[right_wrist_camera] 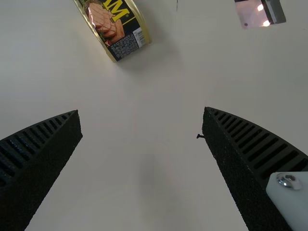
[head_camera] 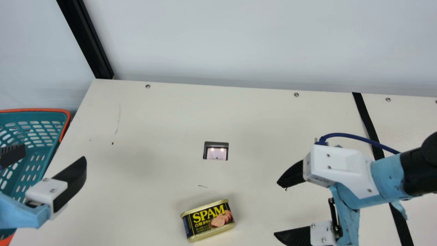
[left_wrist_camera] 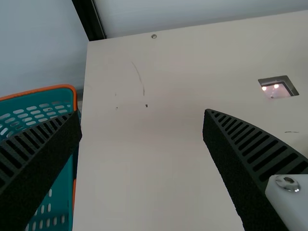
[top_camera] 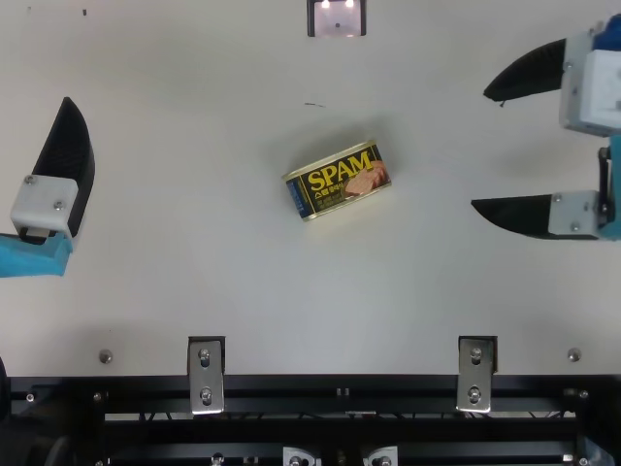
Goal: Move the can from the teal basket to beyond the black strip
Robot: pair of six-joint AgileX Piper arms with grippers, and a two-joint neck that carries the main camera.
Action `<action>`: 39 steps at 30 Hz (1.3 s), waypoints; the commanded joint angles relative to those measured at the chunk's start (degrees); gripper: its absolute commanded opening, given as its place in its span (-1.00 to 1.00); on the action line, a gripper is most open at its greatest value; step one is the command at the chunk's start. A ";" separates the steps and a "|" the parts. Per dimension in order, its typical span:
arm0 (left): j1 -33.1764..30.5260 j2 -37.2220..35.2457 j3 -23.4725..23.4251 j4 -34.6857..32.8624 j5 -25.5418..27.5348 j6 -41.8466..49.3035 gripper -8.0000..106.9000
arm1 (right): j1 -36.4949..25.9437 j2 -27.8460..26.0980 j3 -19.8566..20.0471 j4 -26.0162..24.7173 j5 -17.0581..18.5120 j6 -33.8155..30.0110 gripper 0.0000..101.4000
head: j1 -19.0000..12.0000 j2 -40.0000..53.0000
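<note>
The can (head_camera: 208, 220) lies on the cream table between the two arms, its printed side up; the top view shows the can (top_camera: 338, 181) slightly tilted. The teal basket (head_camera: 34, 110), orange-rimmed, stands off the table's left edge. My left gripper (head_camera: 54, 153) is open by the basket's near side; in its wrist view the left gripper (left_wrist_camera: 142, 114) has nothing between its fingers. My right gripper (head_camera: 276, 208), open and empty, is right of the can, pointing toward it; in its wrist view the right gripper (right_wrist_camera: 142, 112) has the can (right_wrist_camera: 115, 29) beyond its fingertips. Behind the right arm runs the black strip (head_camera: 367, 118).
A small metal-framed window (head_camera: 216, 152) is set into the table beyond the can. A pale wall and a black post (head_camera: 87, 41) rise behind the table. Metal brackets (top_camera: 206, 374) sit along the near edge in the top view.
</note>
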 commanded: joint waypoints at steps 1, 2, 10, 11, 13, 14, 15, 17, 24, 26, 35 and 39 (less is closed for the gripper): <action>0.00 0.00 0.00 0.00 0.00 0.00 0.71 | 0.00 0.00 0.00 0.00 0.00 0.00 1.00 | -0.32 -0.21; 0.00 0.00 0.00 0.00 0.00 0.00 0.71 | 0.23 0.18 -0.06 -0.04 -0.83 0.00 1.00 | -0.32 -0.21; 0.00 0.00 0.00 0.00 0.00 0.00 0.71 | 0.23 0.20 -0.06 0.12 -1.33 0.00 1.00 | -0.32 -0.21; 0.00 0.00 0.00 0.00 0.00 0.00 0.71 | 0.23 0.20 -0.06 0.12 -1.33 0.00 1.00 | -0.32 -0.21; 0.00 0.00 0.00 0.00 0.00 0.00 0.71 | 0.97 0.01 -0.79 -0.13 -1.04 1.33 1.00 | -0.32 -0.21; 0.00 0.00 0.00 0.00 0.00 0.00 0.71 | 0.92 -0.01 -0.74 -0.22 -1.05 1.29 1.00 | -0.32 -0.21; 0.00 0.00 0.00 0.00 0.00 0.00 0.71 | 0.82 -0.02 -0.67 -0.42 -1.10 1.28 1.00 | -0.32 -0.21; 0.00 0.00 0.00 0.00 0.00 0.00 0.71 | 0.56 -0.11 -0.48 -0.78 -1.21 1.10 1.00 | -0.32 -0.21; 0.00 0.00 0.00 0.00 0.00 0.00 0.71 | -1.72 -0.61 1.36 -0.19 -1.73 -2.76 1.00 | -0.32 -0.21; 0.00 0.00 0.00 0.00 0.00 0.00 0.71 | -2.48 -0.62 1.86 0.38 -1.79 -4.16 1.00 | -0.32 -0.21; 0.00 0.00 0.00 0.00 0.00 0.00 0.71 | -5.10 0.81 2.89 3.33 -1.44 -10.24 1.00 | -0.32 -0.21; 0.00 0.00 0.00 0.00 0.00 0.00 0.71 | -6.09 2.14 3.13 5.31 -1.38 -12.69 1.00 | -0.32 -0.21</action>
